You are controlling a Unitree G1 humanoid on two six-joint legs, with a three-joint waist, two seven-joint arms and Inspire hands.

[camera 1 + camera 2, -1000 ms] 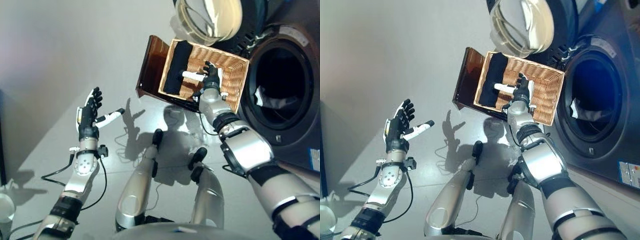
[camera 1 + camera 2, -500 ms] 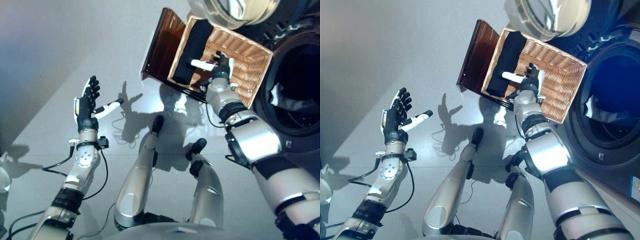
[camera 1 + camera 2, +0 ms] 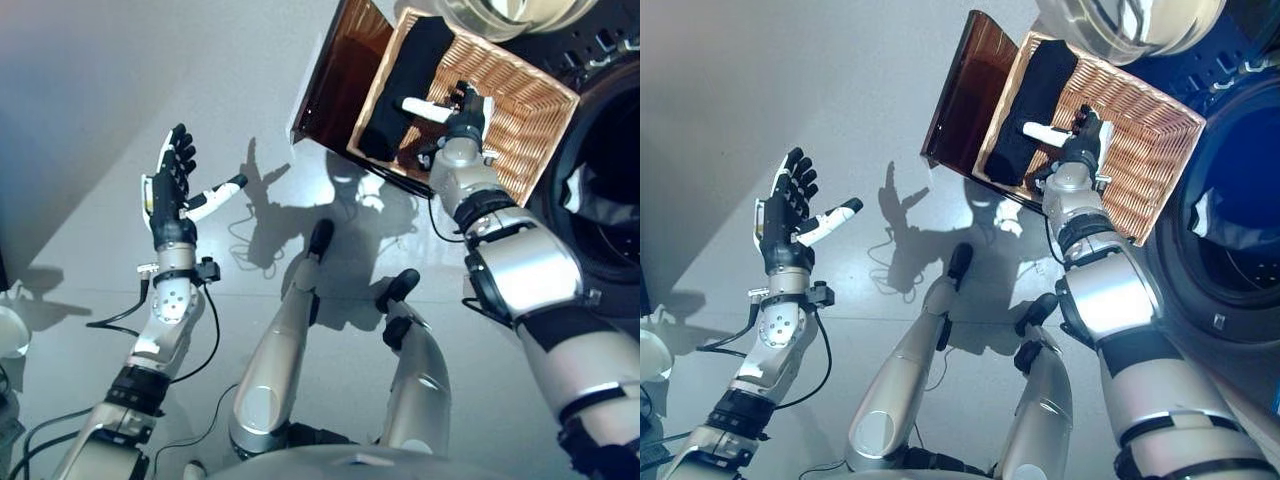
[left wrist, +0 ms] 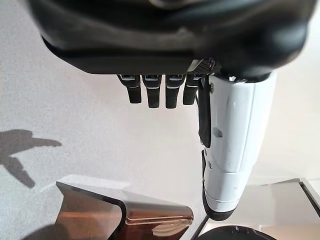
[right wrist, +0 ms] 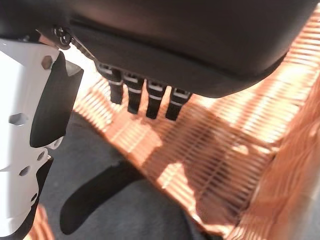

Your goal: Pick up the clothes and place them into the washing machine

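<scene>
The right hand's fingers [image 5: 145, 97] are straight and spread from the white-covered thumb [image 5: 27, 125], holding nothing; they hover over the wicker floor of the basket [image 3: 530, 130], with the dark cloth [image 5: 100, 200] lying just below the thumb and apart from it. The right hand [image 3: 462, 108] is inside the basket, near its middle, its thumb pointing left toward the cloth [image 3: 400, 90], which lies folded along the basket's left side. The basket stands at the upper right, tilted in the view, with a brown glossy panel [image 3: 335, 75] touching its left wall. Just right of the basket is the washer [image 3: 610, 150], its round opening dark, with a pale and dark piece of laundry [image 3: 590, 195] visible inside; the washer's glass door [image 3: 1130, 25] hangs open beyond the basket's far edge. The left hand's fingers [image 4: 155, 92] are also straight and wide from the thumb, empty. The left hand [image 3: 172, 195] is raised over the grey floor [image 3: 120, 90] at the left, well apart from the basket and the cloth.
</scene>
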